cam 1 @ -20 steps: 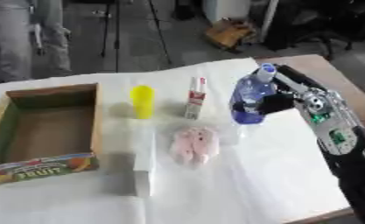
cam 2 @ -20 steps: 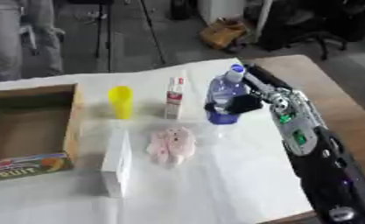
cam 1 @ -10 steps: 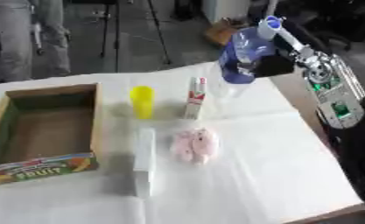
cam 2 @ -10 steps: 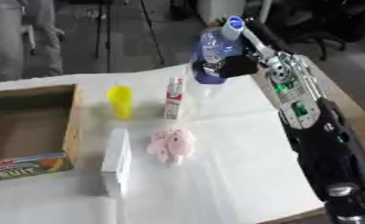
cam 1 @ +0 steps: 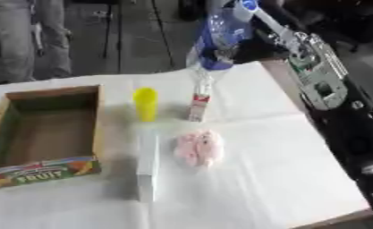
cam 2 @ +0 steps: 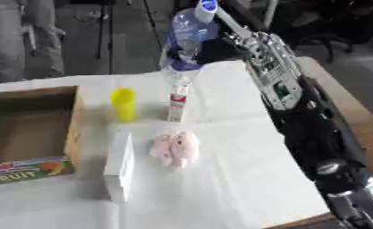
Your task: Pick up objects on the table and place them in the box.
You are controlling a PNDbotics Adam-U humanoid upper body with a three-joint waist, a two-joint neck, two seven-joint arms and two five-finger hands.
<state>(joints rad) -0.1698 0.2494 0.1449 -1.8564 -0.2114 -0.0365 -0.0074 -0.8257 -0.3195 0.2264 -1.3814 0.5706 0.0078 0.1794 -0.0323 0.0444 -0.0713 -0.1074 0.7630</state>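
My right hand (cam 1: pixel 256 31) is shut on a clear plastic bottle (cam 1: pixel 220 38) with a blue cap and blue label, held high above the table's far edge, over the small carton. On the white cloth stand a yellow cup (cam 1: pixel 145 103) and a small red-and-white carton (cam 1: pixel 198 102). A pink soft lump (cam 1: pixel 198 148) lies in the middle, and a long white box (cam 1: pixel 148 164) lies left of it. The open cardboard box (cam 1: pixel 95 120) marked FRUIT sits at the left, with nothing inside. My left hand shows in no view.
The table's brown right edge (cam 2: pixel 353 107) runs beside my right arm (cam 2: pixel 298 116). A person's legs (cam 1: pixel 29 40) stand beyond the far left of the table. Chairs and stands fill the floor behind.
My right hand has lifted the bottle off the table and carried it up and to the left, from beside the carton to high above it. The other things have not moved.
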